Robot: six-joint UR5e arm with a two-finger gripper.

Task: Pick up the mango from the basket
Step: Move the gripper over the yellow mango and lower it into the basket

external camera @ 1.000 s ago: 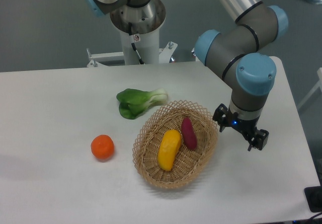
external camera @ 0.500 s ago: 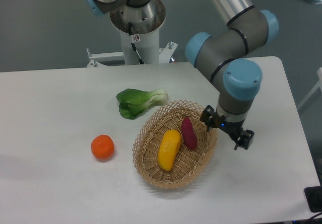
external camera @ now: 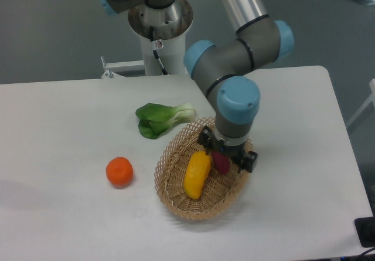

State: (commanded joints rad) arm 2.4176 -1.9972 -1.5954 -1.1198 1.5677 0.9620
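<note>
Swinging left from the table's right side over the last second, the black two-finger gripper (external camera: 227, 153) now hangs over the oval tan woven wicker basket (external camera: 173, 192). Its fingers are spread wide open. The smooth yellow-orange oval mango (external camera: 197, 174) lies in the basket beside a dark purple oblong vegetable (external camera: 222, 163), which the gripper partly hides. On the white table (external camera: 58, 132) sit a round orange (external camera: 119, 172) and green bok choy (external camera: 162, 119).
</note>
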